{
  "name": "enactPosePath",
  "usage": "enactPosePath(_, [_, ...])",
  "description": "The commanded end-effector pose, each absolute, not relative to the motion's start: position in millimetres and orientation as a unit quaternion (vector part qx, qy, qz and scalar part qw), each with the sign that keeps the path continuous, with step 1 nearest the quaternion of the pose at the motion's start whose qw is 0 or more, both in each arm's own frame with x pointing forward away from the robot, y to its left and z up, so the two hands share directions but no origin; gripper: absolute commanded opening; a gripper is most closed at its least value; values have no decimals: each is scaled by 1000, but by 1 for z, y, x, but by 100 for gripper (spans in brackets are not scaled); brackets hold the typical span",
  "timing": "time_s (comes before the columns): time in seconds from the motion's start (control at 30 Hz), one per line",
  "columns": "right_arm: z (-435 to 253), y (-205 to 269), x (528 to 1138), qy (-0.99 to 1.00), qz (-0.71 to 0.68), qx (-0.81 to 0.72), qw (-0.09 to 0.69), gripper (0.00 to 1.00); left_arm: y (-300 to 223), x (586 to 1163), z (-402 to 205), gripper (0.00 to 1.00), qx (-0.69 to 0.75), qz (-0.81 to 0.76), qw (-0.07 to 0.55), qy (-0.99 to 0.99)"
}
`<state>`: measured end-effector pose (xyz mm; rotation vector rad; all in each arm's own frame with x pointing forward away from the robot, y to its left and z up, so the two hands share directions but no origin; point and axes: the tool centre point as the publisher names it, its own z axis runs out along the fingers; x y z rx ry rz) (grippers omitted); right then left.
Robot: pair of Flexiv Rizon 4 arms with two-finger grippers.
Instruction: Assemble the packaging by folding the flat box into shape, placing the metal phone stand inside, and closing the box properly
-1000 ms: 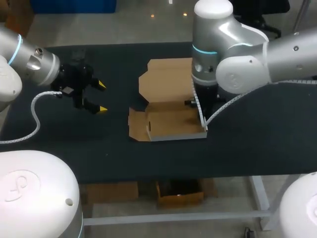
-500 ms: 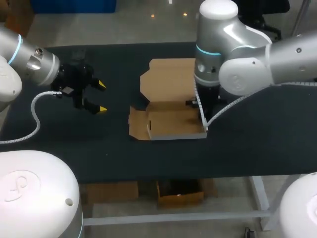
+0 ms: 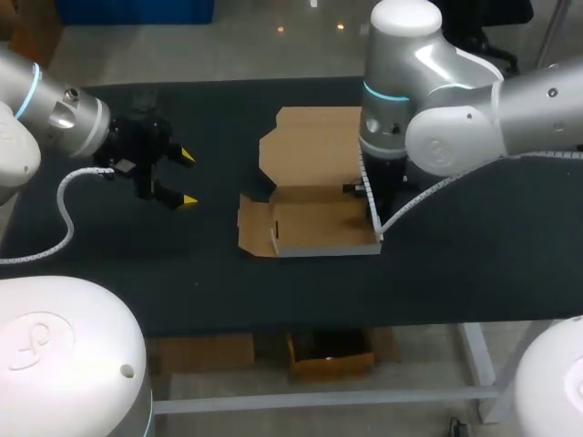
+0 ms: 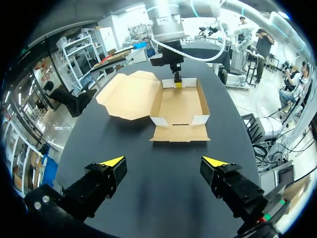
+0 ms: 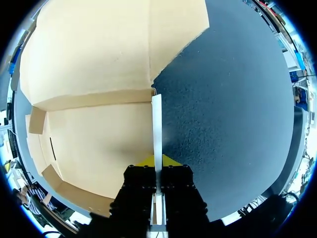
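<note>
Your right gripper [image 5: 156, 160] pinched the box [image 3: 314, 223] by its side wall [image 5: 156, 119].
The half-folded box sat on the table [image 3: 182, 264], its lid flap [image 3: 310, 146] lying flat behind it. Your left gripper [image 4: 163, 161] hung well apart from it, fingers spread wide.

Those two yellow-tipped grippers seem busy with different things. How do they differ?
The left gripper is open and holds nothing; the right gripper is shut on a side wall of the brown cardboard box. The left gripper hangs over the bare black table, apart from the box; the right gripper is at the box's edge. Both have two yellow-tipped fingers.
</note>
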<state>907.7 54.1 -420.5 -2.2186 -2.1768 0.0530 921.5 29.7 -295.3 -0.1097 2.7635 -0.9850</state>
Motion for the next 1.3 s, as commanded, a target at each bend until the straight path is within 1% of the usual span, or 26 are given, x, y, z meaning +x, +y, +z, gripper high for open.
enactPosePath(0.03, [-420, 54, 908, -700, 17, -713, 18, 0, 30, 922, -295, 100, -37, -333, 102, 937])
enactPosePath(0.2, [-420, 54, 908, -700, 17, -713, 18, 0, 30, 922, -295, 100, -37, -333, 102, 937])
enactPosePath(0.3, [-420, 54, 908, -700, 17, -713, 18, 0, 16, 915, -294, 100, -103, -323, 95, 936])
enactPosePath(0.37, [-420, 54, 908, -700, 17, -713, 18, 0, 10, 911, -294, 100, -161, -312, 71, 934])
enactPosePath(0.5, [-420, 54, 908, -700, 17, -713, 18, 0, 4, 900, -296, 100, -239, -300, 49, 922])
enactPosePath(0.6, [-420, 54, 908, -700, 17, -713, 18, 0, 1, 894, -298, 100, -310, -293, 21, 904])
enactPosePath(0.83, [-420, 54, 908, -700, 17, -713, 18, 0, -14, 891, -317, 100, -458, -268, -21, 847])
enactPosePath(0.93, [-420, 54, 908, -700, 17, -713, 18, 0, -20, 894, -327, 100, -510, -275, -55, 813])
enactPosePath(1.1, [-420, 54, 908, -700, 17, -713, 18, 0, -30, 900, -341, 100, -573, -266, -87, 771])
enactPosePath(1.2, [-420, 54, 908, -700, 17, -713, 18, 0, -33, 906, -349, 100, -601, -246, -122, 751])
enactPosePath(1.3, [-420, 54, 908, -700, 17, -713, 18, 0, -33, 906, -349, 100, -601, -246, -122, 751])
